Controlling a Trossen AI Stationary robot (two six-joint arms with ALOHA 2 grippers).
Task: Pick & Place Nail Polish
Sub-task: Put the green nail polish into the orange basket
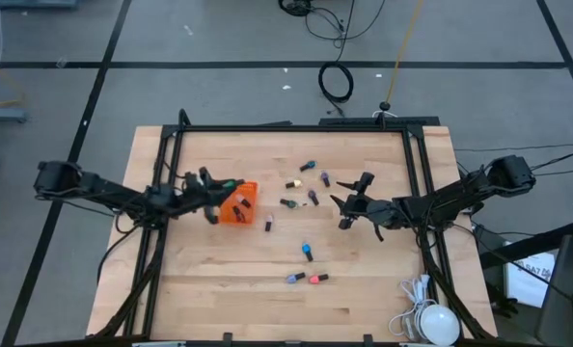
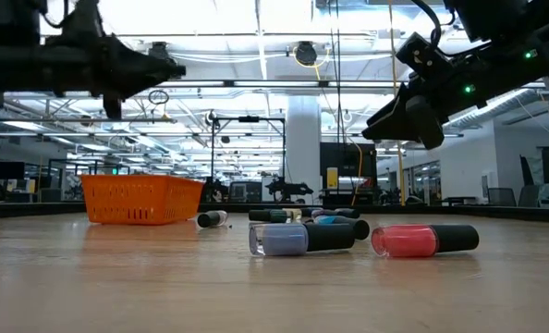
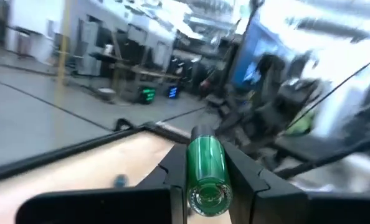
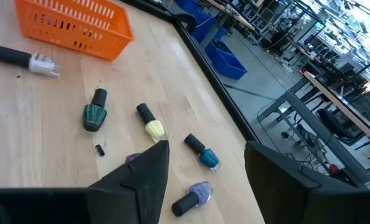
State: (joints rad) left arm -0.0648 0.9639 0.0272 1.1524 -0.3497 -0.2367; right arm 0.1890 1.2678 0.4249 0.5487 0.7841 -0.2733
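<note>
You see a table [image 1: 229,289] of pale, smooth, matt wood planks. The basket [image 2: 140,199] is orange plastic mesh. The nail polish bottles [image 2: 302,239] are glossy glass with matt dark caps. The gripper fingers [image 4: 141,180] look matt black plastic.

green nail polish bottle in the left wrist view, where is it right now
The small green nail polish bottle is clamped between the left gripper's fingers; in the high view it hangs at table left, just beside the orange mesh basket.
</note>
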